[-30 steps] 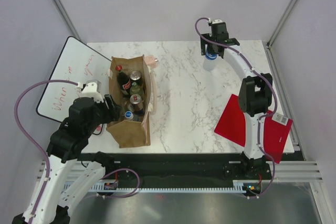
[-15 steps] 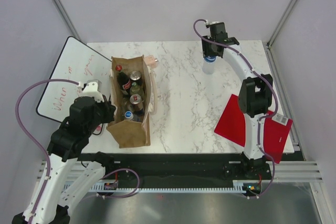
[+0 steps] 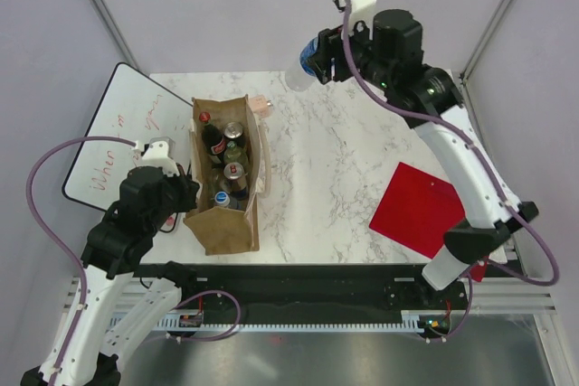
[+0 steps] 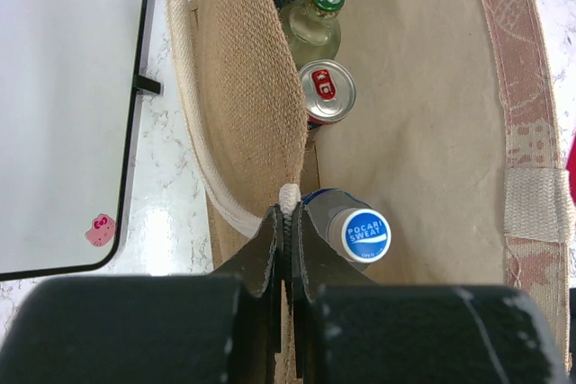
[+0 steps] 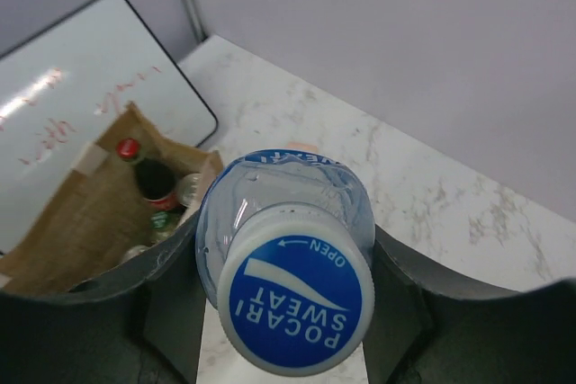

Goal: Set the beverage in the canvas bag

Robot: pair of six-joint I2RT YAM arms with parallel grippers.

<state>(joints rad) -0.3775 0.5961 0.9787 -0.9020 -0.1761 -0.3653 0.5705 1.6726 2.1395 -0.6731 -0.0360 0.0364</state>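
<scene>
Beverage bottle (image 3: 301,70) aloft over the worktop's (image 3: 335,160) far edge, clamped at the shoulder by the right gripper (image 3: 317,56). Long axis tilted: cap toward the wrist, base down-left. Canvas bag (image 3: 231,228), upright at the near left, holds a cola bottle (image 3: 211,137), green-capped bottle (image 4: 315,24), cans (image 4: 327,92) and a blue-capped bottle (image 4: 360,233). Left gripper (image 4: 285,222) is pinched tight on its left rim. A second ago the beverage bottle stood near the far right corner, both grippers wider.

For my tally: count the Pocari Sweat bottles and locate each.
2. One bottle stands in the canvas bag's near end; the other bottle is aloft in the jaws of the right gripper. More may be hidden.
</scene>
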